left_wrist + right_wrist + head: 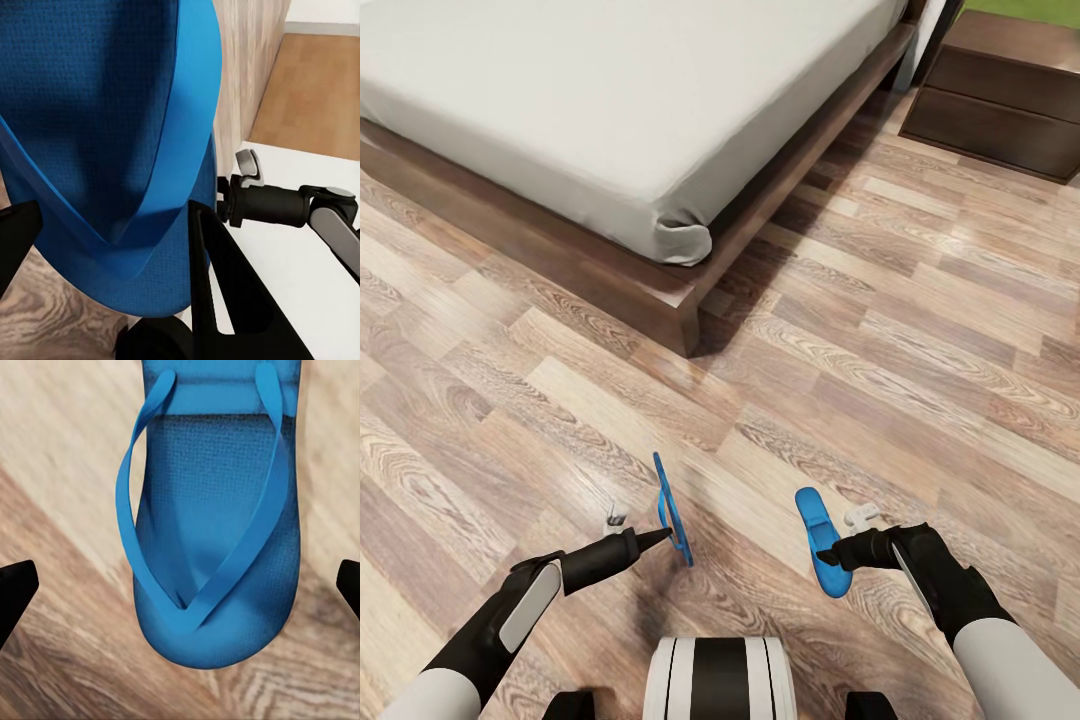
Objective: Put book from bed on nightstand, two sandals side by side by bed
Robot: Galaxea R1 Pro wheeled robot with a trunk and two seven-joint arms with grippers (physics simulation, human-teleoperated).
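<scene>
One bright blue sandal (pixel 672 508) hangs edge-on above the wood floor, and my left gripper (pixel 660 537) is shut on it. The left wrist view has that sandal (pixel 105 150) close up between the dark fingers (pixel 232 307). The other sandal (pixel 822 540) lies flat, straps up, at my right gripper (pixel 836 553). In the right wrist view the fingertips (pixel 15 592) stand wide apart on either side of this sandal (pixel 217 532) without touching it. Whether it rests on the floor I cannot tell. The bed (pixel 660 290) fills the upper left. A nightstand (pixel 1000 100) stands at upper right. The book is out of view.
Wood-plank floor (pixel 880 330) stretches between the bed's right side and the nightstand. The bed's frame corner (pixel 685 330) juts out ahead of my left arm. My white base (pixel 718 680) is at the bottom centre.
</scene>
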